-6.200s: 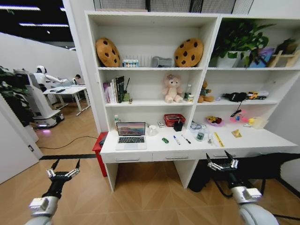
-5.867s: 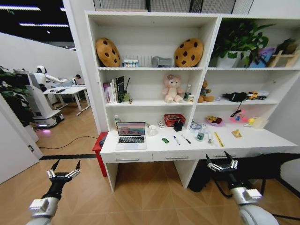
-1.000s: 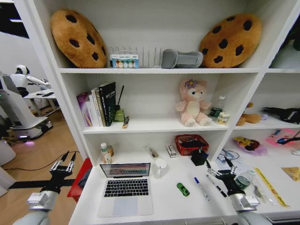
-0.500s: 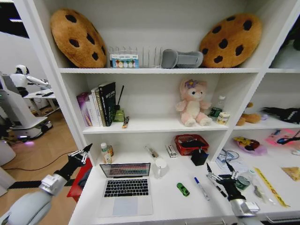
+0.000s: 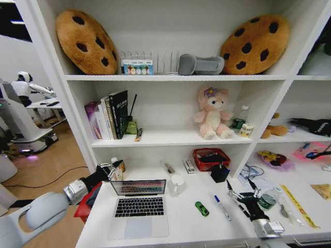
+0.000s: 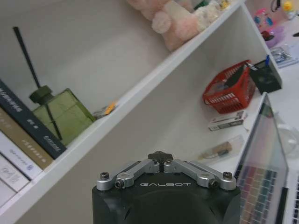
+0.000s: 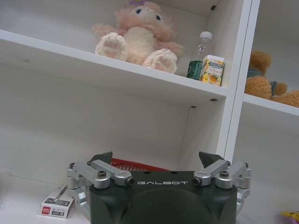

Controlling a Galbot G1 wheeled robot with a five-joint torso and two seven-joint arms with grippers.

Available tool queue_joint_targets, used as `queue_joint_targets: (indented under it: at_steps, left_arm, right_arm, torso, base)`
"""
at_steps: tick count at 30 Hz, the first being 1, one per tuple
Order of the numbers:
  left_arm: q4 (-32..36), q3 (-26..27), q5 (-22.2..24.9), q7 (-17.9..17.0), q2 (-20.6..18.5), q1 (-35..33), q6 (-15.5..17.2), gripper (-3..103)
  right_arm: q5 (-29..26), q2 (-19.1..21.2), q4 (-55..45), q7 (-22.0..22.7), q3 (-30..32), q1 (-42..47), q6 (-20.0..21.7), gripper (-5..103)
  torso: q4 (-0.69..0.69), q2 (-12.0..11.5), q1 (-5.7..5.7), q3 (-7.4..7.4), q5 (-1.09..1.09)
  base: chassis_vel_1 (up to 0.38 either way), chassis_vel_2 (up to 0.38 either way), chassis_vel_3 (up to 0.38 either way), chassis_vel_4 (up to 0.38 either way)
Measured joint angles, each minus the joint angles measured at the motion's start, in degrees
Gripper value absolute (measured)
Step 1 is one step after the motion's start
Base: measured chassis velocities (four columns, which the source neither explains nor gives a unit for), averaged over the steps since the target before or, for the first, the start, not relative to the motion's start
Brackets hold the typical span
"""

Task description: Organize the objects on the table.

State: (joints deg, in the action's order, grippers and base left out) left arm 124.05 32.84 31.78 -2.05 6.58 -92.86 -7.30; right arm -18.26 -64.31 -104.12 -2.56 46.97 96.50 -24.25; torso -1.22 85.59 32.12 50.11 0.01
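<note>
On the white table (image 5: pixel 186 225) an open silver laptop (image 5: pixel 138 209) stands at the left. A tiny green toy car (image 5: pixel 201 208) lies right of it, then a blue-capped white marker (image 5: pixel 222 207) and a thin black pen (image 5: pixel 239 206). My left gripper (image 5: pixel 109 169) is up at the upper left corner of the laptop's screen, beside a small bottle. In the left wrist view the left gripper (image 6: pixel 160 157) has its links drawn together, shut on nothing. My right gripper (image 5: pixel 239 189) hovers open over the black pen; its fingers stand wide apart on the right gripper (image 7: pixel 156 159).
A white mug (image 5: pixel 177 182), a red wire basket (image 5: pixel 209 157) and a black pen holder (image 5: pixel 220 173) stand at the back of the table. A bottle (image 5: pixel 117 167) sits by the left gripper. A red stool (image 5: pixel 89 199) is left of the desk. Shelves hang close overhead.
The camera came up close to the desk. In the last second my left arm swung from beside the desk up to the laptop's screen corner and its gripper shut. The right gripper dipped slightly.
</note>
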Motion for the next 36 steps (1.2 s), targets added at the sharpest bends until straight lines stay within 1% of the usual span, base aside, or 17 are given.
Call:
queue_joint_targets:
  at_steps: [1, 3, 6, 8, 9, 11, 16, 22, 24, 27, 29, 30, 31, 32, 33, 35, 36]
  left_arm:
    - [0.0, 0.0, 0.0, 0.0, 0.0, 0.0, 0.0, 0]
    - [0.6, -1.8, 0.3, 0.2, -3.3, 0.0, 0.1, 0]
    - [0.7, -2.5, 0.4, 0.3, -4.4, -0.1, 0.1, 0]
    - [1.0, -3.5, 0.2, 0.4, -6.5, -0.5, 0.1, 0]
    - [1.0, -3.5, 0.2, 0.4, -6.5, -0.5, 0.1, 0]
    - [1.5, -4.4, -0.6, 0.5, -8.2, -0.8, 0.0, 0]
    - [2.9, -6.2, -1.4, 0.4, -9.3, -1.0, 0.1, 0]
    - [5.4, -11.5, -3.6, -0.5, -10.6, -0.9, 0.6, 0]
    - [5.5, -11.9, -3.7, -0.6, -10.6, -0.9, 0.7, 0]
    - [5.8, -10.3, -2.4, -1.3, -10.4, -0.8, 0.8, 0]
    - [6.0, -5.8, 1.4, -1.4, -11.7, -0.3, 1.0, 0]
    - [5.9, -4.3, 3.0, -1.3, -12.5, 0.2, 1.0, 0]
    - [5.9, -4.3, 3.0, -1.3, -12.5, 0.2, 1.0, 0]
    - [5.3, -2.5, 5.8, -1.1, -13.9, 0.9, 0.9, 0]
    - [5.3, -2.5, 5.8, -1.1, -13.9, 0.9, 0.9, 0]
    - [3.5, -1.2, 7.4, -0.4, -16.1, 1.1, 0.6, 0]
    - [3.5, -1.2, 7.4, -0.4, -16.1, 1.1, 0.6, 0]
  right_arm:
    - [0.0, 0.0, 0.0, 0.0, 0.0, 0.0, 0.0, 100]
    - [0.0, -0.4, 0.3, 0.0, 0.0, 0.0, -0.4, 100]
    - [0.0, -0.6, 0.5, 0.0, 0.0, 0.0, -0.7, 100]
    - [-0.1, -0.8, 0.7, 0.0, -0.1, -0.1, -0.9, 100]
    - [-0.1, -0.8, 0.7, 0.0, -0.1, -0.1, -0.9, 100]
    - [-0.2, -1.0, 0.7, 0.0, -0.2, -0.3, -1.0, 100]
    - [-0.3, -0.9, 0.8, 0.0, -0.2, -0.6, -1.1, 100]
    - [-0.7, -0.9, 1.5, 0.0, -0.1, -0.7, -1.9, 100]
    - [-0.8, -0.9, 1.6, 0.0, -0.1, -0.7, -1.9, 100]
    - [-0.9, -1.0, 2.0, 0.1, -0.1, -0.8, -2.1, 100]
    - [-0.9, -0.7, 2.5, 0.0, -0.2, -1.1, -2.3, 100]
    - [-0.9, -0.7, 2.6, 0.1, -0.2, -1.3, -2.3, 100]
    - [-0.9, -0.7, 2.6, 0.1, -0.2, -1.3, -2.3, 100]
    - [-0.9, -0.6, 2.7, 0.0, -0.3, -1.5, -2.3, 100]
    - [-0.9, -0.6, 2.7, 0.0, -0.3, -1.5, -2.3, 100]
    - [-1.0, -0.5, 2.7, 0.0, -0.5, -1.9, -2.3, 100]
    - [-1.0, -0.5, 2.7, 0.0, -0.5, -1.9, -2.3, 100]
  torso:
    - [0.0, 0.0, 0.0, 0.0, 0.0]
    - [-0.01, 0.0, 0.0, 0.0, 0.0]
    - [0.0, 0.0, 0.0, 0.0, 0.0]
    - [0.0, 0.0, 0.0, 0.0, -0.01]
    - [0.0, 0.0, 0.0, 0.0, -0.01]
    - [-0.01, 0.0, 0.0, 0.0, -0.01]
    - [-0.01, 0.0, 0.0, 0.0, -0.01]
    - [0.0, 0.0, 0.0, -0.01, -0.01]
    - [0.0, 0.0, 0.0, 0.0, -0.01]
    - [0.0, 0.0, -0.01, -0.01, -0.03]
    - [0.0, 0.0, -0.01, -0.01, -0.01]
    - [-0.02, 0.0, -0.01, 0.0, 0.0]
    - [-0.02, 0.0, -0.01, 0.0, 0.0]
    - [-0.03, 0.0, 0.0, -0.01, 0.01]
    - [-0.03, 0.0, 0.0, -0.01, 0.01]
    - [-0.01, 0.0, 0.0, 0.0, 0.01]
    - [-0.01, 0.0, 0.0, 0.0, 0.01]
  base:
    - [0.0, 0.0, 0.0, 0.0]
    - [0.0, 0.0, 0.0, 0.0]
    - [0.0, 0.0, 0.0, 0.0]
    - [0.0, 0.0, 0.0, 0.0]
    - [0.0, 0.0, 0.0, 0.0]
    - [0.0, 0.0, 0.0, 0.0]
    - [0.0, 0.0, 0.0, 0.0]
    - [0.0, 0.0, 0.0, 0.0]
    - [0.0, 0.0, 0.0, 0.0]
    - [0.0, 0.0, 0.0, 0.0]
    - [0.0, 0.0, 0.0, 0.0]
    - [0.0, 0.0, 0.0, 0.0]
    - [0.0, 0.0, 0.0, 0.0]
    - [0.0, 0.0, 0.0, 0.0]
    - [0.0, 0.0, 0.0, 0.0]
    - [0.0, 0.0, 0.0, 0.0]
    - [0.0, 0.0, 0.0, 0.0]
